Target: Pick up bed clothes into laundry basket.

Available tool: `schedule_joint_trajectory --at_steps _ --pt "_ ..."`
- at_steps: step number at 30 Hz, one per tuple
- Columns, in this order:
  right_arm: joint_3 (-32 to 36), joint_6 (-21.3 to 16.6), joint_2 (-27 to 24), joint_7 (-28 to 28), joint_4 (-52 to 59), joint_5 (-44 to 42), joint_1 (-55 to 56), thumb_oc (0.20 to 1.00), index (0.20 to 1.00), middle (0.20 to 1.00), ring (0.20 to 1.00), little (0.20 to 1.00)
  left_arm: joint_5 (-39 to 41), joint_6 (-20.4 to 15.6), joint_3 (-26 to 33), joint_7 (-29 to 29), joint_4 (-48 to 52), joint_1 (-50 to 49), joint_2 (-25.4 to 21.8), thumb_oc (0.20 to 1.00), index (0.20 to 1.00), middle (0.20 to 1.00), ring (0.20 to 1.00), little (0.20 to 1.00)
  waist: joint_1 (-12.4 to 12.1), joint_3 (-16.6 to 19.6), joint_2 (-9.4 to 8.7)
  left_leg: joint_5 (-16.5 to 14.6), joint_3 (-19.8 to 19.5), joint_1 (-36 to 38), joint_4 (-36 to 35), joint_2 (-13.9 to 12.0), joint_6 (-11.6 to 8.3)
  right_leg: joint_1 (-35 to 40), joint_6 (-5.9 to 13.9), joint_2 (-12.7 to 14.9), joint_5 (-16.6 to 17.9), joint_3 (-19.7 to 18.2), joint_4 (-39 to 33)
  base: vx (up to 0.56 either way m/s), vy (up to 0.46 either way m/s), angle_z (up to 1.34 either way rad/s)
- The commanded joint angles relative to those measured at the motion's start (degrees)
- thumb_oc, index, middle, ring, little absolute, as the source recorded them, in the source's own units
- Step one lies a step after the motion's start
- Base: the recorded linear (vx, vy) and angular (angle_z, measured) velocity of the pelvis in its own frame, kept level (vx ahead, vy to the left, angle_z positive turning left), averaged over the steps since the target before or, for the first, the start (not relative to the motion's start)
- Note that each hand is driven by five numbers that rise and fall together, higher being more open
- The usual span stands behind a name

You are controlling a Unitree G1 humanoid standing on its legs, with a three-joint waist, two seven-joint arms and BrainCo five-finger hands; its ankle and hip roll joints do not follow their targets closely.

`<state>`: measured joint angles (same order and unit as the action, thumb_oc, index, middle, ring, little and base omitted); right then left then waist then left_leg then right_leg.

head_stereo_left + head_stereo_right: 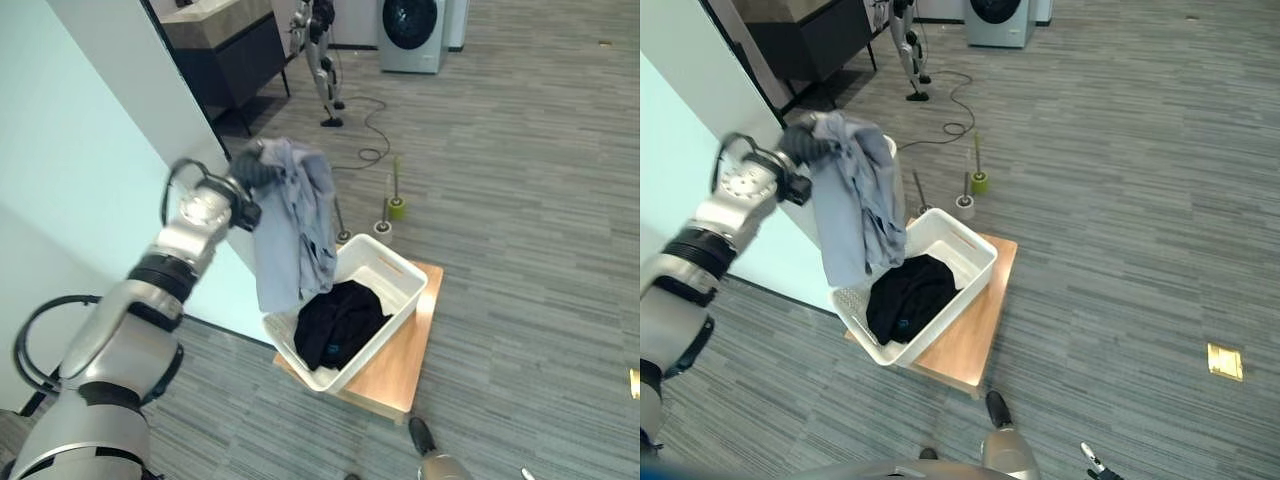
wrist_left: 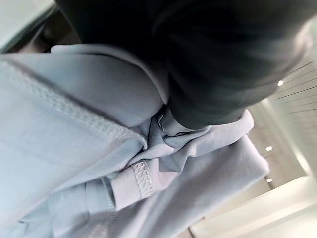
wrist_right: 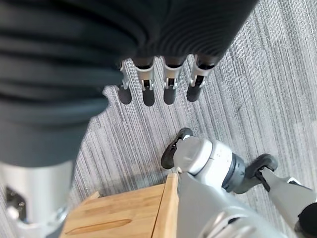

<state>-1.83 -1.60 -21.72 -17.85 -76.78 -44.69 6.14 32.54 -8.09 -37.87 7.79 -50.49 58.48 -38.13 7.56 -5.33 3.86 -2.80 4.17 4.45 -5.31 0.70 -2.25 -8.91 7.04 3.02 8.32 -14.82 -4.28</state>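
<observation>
Aloft: grey garment (image 1: 296, 225) clutched in left hand (image 1: 252, 172) fingers above white basket (image 1: 400, 275) containing black clothing (image 1: 338, 320); right hand (image 3: 158, 74) fingers straight.

Hidden fingers, partly buried basket floor

The left robot hand (image 1: 252, 172) has its fingers lost inside the grey garment (image 1: 295, 225); below it, dark clothes (image 1: 338, 322) cover part of the laundry basket (image 1: 400, 272) bottom.

The left hand (image 1: 252, 172) wears a dark ribbed cover; the right hand (image 3: 163, 79) shows silver fingers with dark tips.
</observation>
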Motion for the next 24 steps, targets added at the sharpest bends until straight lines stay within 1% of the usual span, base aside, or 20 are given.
schedule_joint_trajectory --at_steps 1,2,3,4,5,6,7,11,14,15,16,17,18,19,20,21,22,23,24 --pt "-2.5 -1.1 -2.5 0.7 0.0 3.1 0.0 1.000 1.000 1.000 1.000 1.000 -7.2 -1.6 4.3 -2.7 -5.5 4.8 0.6 0.200 0.200 0.200 0.200 0.200 1.4 0.3 0.72 4.0 -4.1 -6.7 0.3 -0.9 -0.48 0.7 2.82 1.9 -5.3 1.2 3.5 0.00 0.000 0.00" --pt "-2.7 -1.2 -2.5 0.7 0.0 3.6 0.0 1.000 1.000 1.000 1.000 1.000 -12.2 -1.3 3.6 -3.2 -7.8 5.1 1.1 0.200 0.200 0.200 0.200 0.200 1.6 0.4 0.62 3.9 -3.9 -6.8 0.3 -1.0 -0.48 0.5 2.86 1.9 -5.1 1.1 3.4 0.00 0.010 -0.04" --pt "-3.0 -1.2 -2.3 0.7 0.0 4.0 -0.3 1.000 1.000 1.000 1.000 1.000 -17.3 -0.8 3.2 -4.1 -11.3 5.2 2.2 0.624 0.624 0.624 0.624 0.624 1.8 0.3 0.43 3.9 -3.7 -7.0 0.3 -1.1 -0.46 0.4 2.82 1.8 -5.0 1.0 3.2 0.01 0.005 -0.10" --pt "-3.0 -1.2 -2.3 0.8 0.2 4.1 -0.4 1.000 1.000 1.000 1.000 1.000 -17.8 -0.7 3.4 -4.0 -12.5 4.9 2.7 1.000 1.000 1.000 1.000 1.000 1.9 0.3 0.34 3.9 -3.6 -7.0 0.3 -1.1 -0.45 0.3 2.83 1.7 -4.9 0.8 3.1 0.02 0.008 -0.14" --pt "-3.8 -1.6 -2.3 1.2 0.6 5.1 -0.6 1.000 1.000 1.000 1.000 1.000 -25.2 0.2 2.3 -3.9 -15.6 4.7 3.1 1.000 1.000 1.000 1.000 1.000 2.3 0.3 0.14 3.8 -3.1 -7.0 0.3 -1.3 -0.46 0.2 2.87 1.6 -4.7 0.4 2.9 0.02 0.009 -0.21" --pt "-3.8 -1.6 -2.4 1.2 0.9 5.1 -0.6 1.000 1.000 1.000 1.000 1.000 -26.5 0.2 2.2 -4.6 -15.9 4.6 3.1 1.000 1.000 1.000 1.000 1.000 2.4 0.3 0.06 3.7 -2.9 -6.9 0.3 -1.3 -0.47 0.2 2.90 1.6 -4.6 0.2 2.9 0.03 0.011 -0.20" --pt "-4.1 -1.9 -2.4 1.2 1.4 5.8 -0.5 1.000 1.000 1.000 1.000 1.000 -31.6 0.2 0.6 -5.4 -15.9 5.1 2.6 1.000 1.000 1.000 1.000 1.000 2.6 0.4 -0.10 3.6 -2.5 -6.8 0.3 -1.3 -0.51 0.2 2.98 1.5 -4.4 -0.1 2.6 0.02 0.009 -0.15" --pt "-3.8 -2.3 -2.5 1.2 1.7 6.0 -0.1 1.000 1.000 1.000 1.000 1.000 -34.3 0.2 -0.8 -4.8 -14.3 5.5 1.1 1.000 1.000 1.000 1.000 1.000 2.5 0.5 -0.20 3.5 -2.1 -6.8 0.3 -1.3 -0.56 0.2 3.18 1.5 -4.1 -0.3 2.1 0.00 0.003 -0.03" --pt "-3.4 -2.5 -2.4 1.1 1.8 6.1 0.4 1.000 1.000 1.000 1.000 1.000 -38.9 -0.2 -5.1 -3.7 -10.1 8.0 -1.0 1.000 1.000 1.000 1.000 1.000 2.1 0.7 0.10 3.4 -2.2 -6.7 0.3 -1.3 -0.49 0.5 3.29 1.7 -4.2 -0.1 1.9 0.00 -0.007 -0.01" --pt "-2.3 -2.7 -2.2 0.8 1.9 5.5 1.2 1.000 1.000 1.000 1.000 1.000 -40.2 -1.0 -8.0 -3.3 -2.6 9.8 -5.0 1.000 1.000 1.000 1.000 1.000 1.7 1.0 0.44 3.3 -2.5 -6.4 0.3 -1.1 -0.47 1.1 3.44 2.0 -4.4 0.5 1.8 0.00 -0.026 -0.06" --pt "-1.9 -2.7 -2.1 0.6 1.9 5.2 1.5 1.000 1.000 1.000 1.000 1.000 -39.9 -1.5 -8.3 -3.4 0.6 10.1 -6.9 1.000 1.000 1.000 1.000 1.000 1.4 1.1 0.54 3.3 -2.7 -6.3 0.3 -1.1 -0.47 1.3 3.45 2.1 -4.5 0.7 1.8 0.00 -0.021 -0.09" --pt "-1.9 -2.7 -2.1 0.6 1.9 5.2 1.4 1.000 1.000 1.000 1.000 1.000 -39.9 -1.4 -8.3 -3.4 0.8 10.1 -7.1 1.000 1.000 1.000 1.000 1.000 1.5 1.1 0.51 3.3 -2.7 -6.3 0.3 -1.1 -0.46 1.3 3.45 2.1 -4.5 0.7 1.8 -0.01 -0.021 -0.05" --pt "-1.2 -2.8 -2.0 0.5 2.0 4.6 1.9 1.000 1.000 1.000 1.000 1.000 -38.1 -2.3 -8.2 -3.1 8.4 9.8 -11.1 1.000 1.000 1.000 1.000 1.000 0.9 1.4 0.74 3.3 -3.2 -6.2 0.3 -0.9 -0.42 1.6 3.45 2.3 -4.6 1.0 1.9 0.00 0.000 0.00" --pt "-1.2 -2.8 -2.1 0.5 2.0 4.6 1.9 1.000 1.000 1.000 1.000 1.000 -38.1 -2.3 -8.2 -3.1 8.5 9.8 -11.1 1.000 1.000 1.000 1.000 1.000 0.9 1.4 0.75 3.3 -3.2 -6.2 0.3 -0.9 -0.42 1.6 3.45 2.3 -4.6 1.1 1.9 -0.02 -0.033 0.03" --pt "-0.3 -2.9 -1.9 0.0 2.1 4.3 2.6 1.000 1.000 1.000 1.000 1.000 -32.1 -4.1 -6.5 -2.5 15.9 6.7 -16.2 1.000 1.000 1.000 1.000 1.000 0.1 1.8 0.85 3.5 -3.8 -6.1 0.3 -0.8 -0.43 1.9 3.42 2.5 -4.8 1.5 2.0 -0.03 -0.037 0.02" --pt "1.2 -2.8 -1.7 -0.8 2.6 3.5 3.5 1.000 1.000 1.000 1.000 1.000 -16.5 -7.4 -0.2 0.5 25.9 -2.6 -21.7 1.000 1.000 1.000 1.000 1.000 -0.6 2.2 0.76 3.7 -4.3 -6.1 0.3 -0.6 -0.58 2.0 3.26 2.6 -5.2 2.0 2.5 -0.03 -0.043 0.02" --pt "1.5 -2.9 -1.7 -0.9 2.9 3.5 3.8 1.000 1.000 1.000 1.000 1.000 -10.9 -7.8 2.5 2.8 29.4 -7.3 -23.0 1.000 1.000 1.000 1.000 1.000 -0.7 2.4 0.84 3.6 -4.4 -6.0 0.3 -0.6 -0.62 2.0 3.20 2.7 -5.3 2.0 2.7 -0.02 -0.024 0.13" --pt "1.2 -2.9 -2.0 -0.9 2.9 3.5 3.8 1.000 1.000 1.000 1.000 1.000 -10.9 -7.7 3.3 2.9 29.7 -8.1 -23.2 1.000 1.000 1.000 1.000 1.000 -0.4 2.5 1.06 3.6 -4.4 -6.0 0.3 -0.6 -0.62 2.1 3.20 2.6 -5.4 2.1 2.7 0.00 -0.014 0.22" --pt "2.1 -2.9 -1.7 -1.6 3.3 3.3 4.5 1.000 1.000 1.000 1.000 1.000 -1.8 -8.3 9.5 6.1 32.8 -16.0 -23.2 1.000 1.000 1.000 1.000 1.000 -0.6 2.8 0.96 3.5 -4.3 -5.6 0.3 -0.7 -0.77 2.3 3.07 2.6 -5.6 2.0 3.0 0.02 -0.008 0.29"
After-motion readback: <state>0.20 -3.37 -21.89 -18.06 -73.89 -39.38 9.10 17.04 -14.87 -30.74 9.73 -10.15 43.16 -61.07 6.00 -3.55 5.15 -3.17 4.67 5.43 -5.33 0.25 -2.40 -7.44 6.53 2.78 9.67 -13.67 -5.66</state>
